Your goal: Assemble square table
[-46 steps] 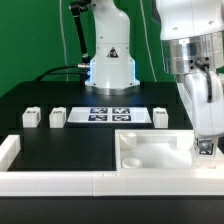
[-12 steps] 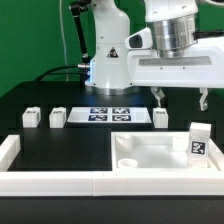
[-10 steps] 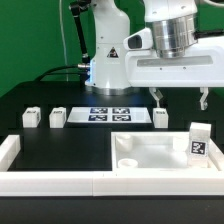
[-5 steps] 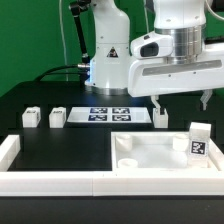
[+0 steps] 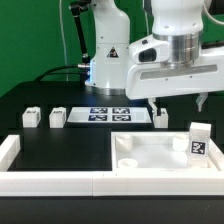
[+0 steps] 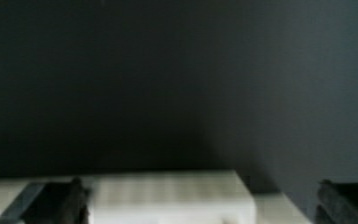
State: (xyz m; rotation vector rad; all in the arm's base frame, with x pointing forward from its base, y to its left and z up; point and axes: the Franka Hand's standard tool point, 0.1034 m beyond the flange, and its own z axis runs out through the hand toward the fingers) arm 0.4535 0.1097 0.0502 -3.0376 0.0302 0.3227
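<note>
Left one leg (image 5: pixel 197 141) upright in a near corner of the square panel (image 5: pixel 150 155) by the table's (image 5: pixel 60 145) near edge, moved sideways clear with fingers (image 5: pixel 156 104) wide apart and empty, probably bound next for the loose leg (image 5: pixel 160 117) just beyond, with two more legs (image 5: pixel 57 117) waiting.

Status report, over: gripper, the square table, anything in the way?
Gripper open, empty, raised. One leg upright at square panel corner; three loose legs behind it. No obstruction seen.
</note>
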